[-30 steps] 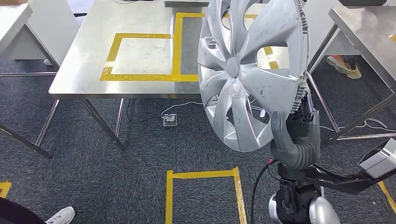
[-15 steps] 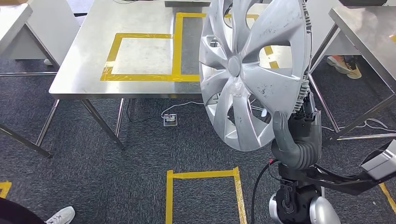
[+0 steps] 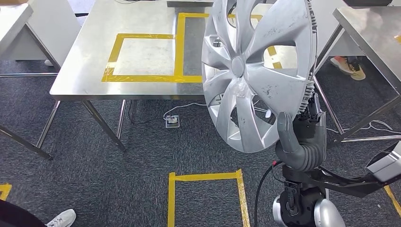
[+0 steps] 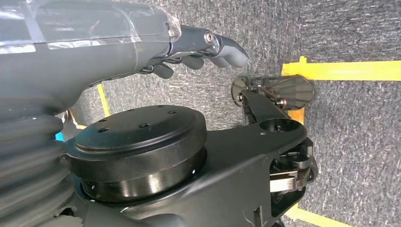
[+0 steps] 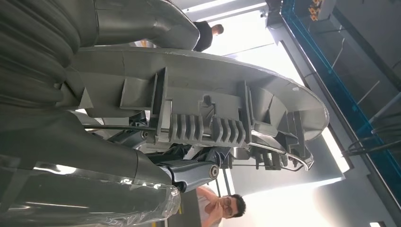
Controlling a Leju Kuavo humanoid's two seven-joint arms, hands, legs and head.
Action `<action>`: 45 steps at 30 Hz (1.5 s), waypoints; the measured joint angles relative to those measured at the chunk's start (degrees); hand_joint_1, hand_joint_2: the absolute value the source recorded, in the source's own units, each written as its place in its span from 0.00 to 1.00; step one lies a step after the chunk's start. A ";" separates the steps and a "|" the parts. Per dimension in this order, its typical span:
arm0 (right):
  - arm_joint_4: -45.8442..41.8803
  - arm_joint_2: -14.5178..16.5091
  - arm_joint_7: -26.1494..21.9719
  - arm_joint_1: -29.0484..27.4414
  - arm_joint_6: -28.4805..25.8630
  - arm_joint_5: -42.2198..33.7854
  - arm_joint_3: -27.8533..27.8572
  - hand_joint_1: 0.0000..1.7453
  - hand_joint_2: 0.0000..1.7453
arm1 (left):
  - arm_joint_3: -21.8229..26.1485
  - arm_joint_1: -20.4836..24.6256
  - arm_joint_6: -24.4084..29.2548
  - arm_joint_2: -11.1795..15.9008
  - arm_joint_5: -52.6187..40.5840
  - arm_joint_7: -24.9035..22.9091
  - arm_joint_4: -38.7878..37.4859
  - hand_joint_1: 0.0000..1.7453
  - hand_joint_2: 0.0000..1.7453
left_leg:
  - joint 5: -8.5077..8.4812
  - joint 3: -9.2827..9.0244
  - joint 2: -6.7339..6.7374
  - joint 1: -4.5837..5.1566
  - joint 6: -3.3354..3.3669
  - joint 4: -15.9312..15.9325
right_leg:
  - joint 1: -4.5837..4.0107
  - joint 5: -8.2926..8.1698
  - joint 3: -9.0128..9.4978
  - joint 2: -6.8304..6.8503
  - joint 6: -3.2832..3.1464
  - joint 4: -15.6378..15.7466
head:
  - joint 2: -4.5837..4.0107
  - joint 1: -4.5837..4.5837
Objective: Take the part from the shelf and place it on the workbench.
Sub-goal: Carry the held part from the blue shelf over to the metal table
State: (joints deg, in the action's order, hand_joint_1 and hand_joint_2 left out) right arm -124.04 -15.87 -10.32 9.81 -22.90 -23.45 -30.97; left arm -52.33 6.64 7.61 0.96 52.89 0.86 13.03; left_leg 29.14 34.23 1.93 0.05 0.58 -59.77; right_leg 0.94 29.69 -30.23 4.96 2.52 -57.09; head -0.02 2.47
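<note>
A large silver wheel cover (image 3: 255, 71) with curved spokes stands upright on its edge, held up at its lower rim by my right hand (image 3: 300, 142). It hangs in front of the steel workbench (image 3: 94, 56), hiding that table's right part. Yellow tape outlines (image 3: 142, 54) mark the workbench top. In the right wrist view the ribbed back of the wheel cover's rim (image 5: 213, 90) is pinched between my thumb and the darker fingers (image 5: 189, 172). My left hand (image 4: 198, 47) hangs over the grey carpet and holds nothing, its fingers loosely apart.
Another steel table (image 3: 373, 33) stands at the right and a third (image 3: 12, 19) at the far left. A yellow tape rectangle (image 3: 205, 189) marks the carpet. A floor socket (image 3: 172, 122) with cables lies under the workbench. Someone's shoes (image 3: 350, 66) show behind; a person (image 5: 222, 203) stands near.
The wheel cover and my right hand have hardly moved. Nothing else has moved.
</note>
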 joint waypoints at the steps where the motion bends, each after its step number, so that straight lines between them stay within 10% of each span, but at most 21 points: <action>1: 0.00 0.00 -0.01 0.00 0.03 -0.02 0.00 1.00 1.00 | 0.00 0.00 0.00 0.00 0.00 -0.08 0.00 0.00 1.00 | 0.00 0.00 0.00 0.00 0.00 0.00 | 0.00 0.00 0.00 0.00 0.00 0.00 | 0.00 0.00; 11: 0.01 0.02 -0.22 0.00 0.27 -0.26 0.02 1.00 1.00 | 0.00 -0.02 0.00 0.12 0.00 -0.20 -0.01 0.00 1.00 | 0.09 -0.28 -0.16 0.27 0.97 0.46 | 0.44 0.24 0.15 -0.44 0.93 0.08 | 0.00 -0.50; 17: 0.04 0.05 -0.37 -0.41 0.48 -0.31 0.39 1.00 1.00 | 0.00 0.00 -0.01 -0.04 0.01 -0.19 0.00 0.00 1.00 | 0.30 -1.49 -1.58 0.01 1.77 1.11 | 0.54 6.17 -8.55 -4.55 0.78 -16.24 | 0.00 0.53; 22: 0.15 0.04 -0.38 -0.64 0.53 -0.33 0.48 1.00 1.00 | 0.00 -0.03 -0.02 -0.13 0.02 -0.18 -0.01 0.00 1.00 | 1.62 -3.21 -2.89 0.12 0.84 1.11 | 0.17 -2.84 -4.16 -4.58 -0.71 -3.30 | 0.00 1.17; 27: 0.15 0.02 -0.39 -0.69 0.62 -0.32 0.50 1.00 1.00 | 0.00 -0.04 -0.04 -0.20 0.02 -0.19 -0.02 0.00 1.00 | 2.92 -2.96 -2.11 0.04 -0.87 0.31 | 0.11 -1.88 -2.49 -4.94 -1.87 -0.17 | 0.00 0.73; 31: 0.19 0.02 -0.43 -0.67 0.63 -0.32 0.49 1.00 1.00 | 0.00 -0.07 -0.13 -0.20 0.02 -0.30 -0.02 0.00 1.00 | 7.35 4.44 -1.94 -0.44 -1.80 -12.02 | 0.27 -1.08 -1.17 -4.93 -2.47 0.39 | 0.00 -1.08; 33: 0.37 0.02 -0.44 -0.74 0.63 -0.34 0.47 1.00 1.00 | 0.00 -0.10 -0.22 -0.19 0.02 -0.42 -0.02 0.00 1.00 | 5.56 6.79 -1.93 -0.67 -2.08 -13.63 | 0.35 -0.27 -0.23 -4.96 -2.26 0.36 | 0.00 -1.73; 37: 0.48 0.03 -0.45 -0.70 0.63 -0.33 0.48 1.00 1.00 | -0.01 -0.06 -0.26 -0.11 0.02 -0.64 -0.02 0.00 1.00 | -2.10 2.67 -1.64 -0.87 -2.19 -2.49 | 0.53 1.96 2.22 -5.09 -0.92 0.14 | 0.00 -2.90; 42: 0.44 0.07 -0.57 -0.59 0.65 -0.32 0.50 1.00 1.00 | -0.02 -0.05 -0.21 0.07 0.01 -0.73 -0.05 0.00 1.00 | -0.25 1.23 -1.57 -0.78 0.03 -0.71 | 0.49 2.75 2.11 -5.16 0.26 -1.04 | 0.00 -2.25; 45: 0.45 0.10 -0.59 -0.54 0.72 -0.33 0.52 1.00 1.00 | -0.02 -0.06 -0.20 0.09 0.00 -0.71 -0.07 0.00 1.00 | 0.66 -0.11 -1.36 -0.66 0.89 -0.44 | 0.46 5.62 -3.07 -5.08 0.78 -10.23 | 0.00 -1.09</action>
State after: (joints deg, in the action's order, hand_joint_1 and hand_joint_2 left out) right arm -123.59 -15.77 -10.91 9.27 -22.18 -23.78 -30.45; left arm -52.35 6.58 7.41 1.05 52.89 0.15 12.96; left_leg 29.80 34.12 0.58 -0.62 1.47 -60.22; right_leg 1.40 35.31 -33.30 -0.12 3.30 -67.31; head -0.02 1.38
